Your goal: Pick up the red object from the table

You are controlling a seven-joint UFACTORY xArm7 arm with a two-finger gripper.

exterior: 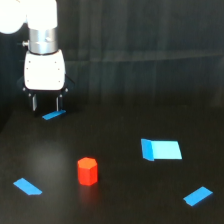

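Item: the gripper (45,103), white-bodied, two thin dark fingers pointing down, hanging at the upper part of the exterior view's left; we record its jaws as parted with a clear gap and nothing between them. Just below the fingertips lies a small flat blue piece (53,115), whether touched or merely near we cannot tell. Risks, as we judge them: the descent could catch that blue piece and drag it; a closing off-centre on the target could tip or skid it across the smooth table (115,100); since the block looks close to the jaw gap in width, a poor alignment could land a finger on its top. Item: the red object (87,171), a bright red-orange hexagonal block, standing upright on the table, lower centre-left, well apart from the gripper, ungrasped. Other entries: a larger flat light-blue square with a blue strip to its right, a blue sliver (27,186) lower left, another (198,195) lower right.
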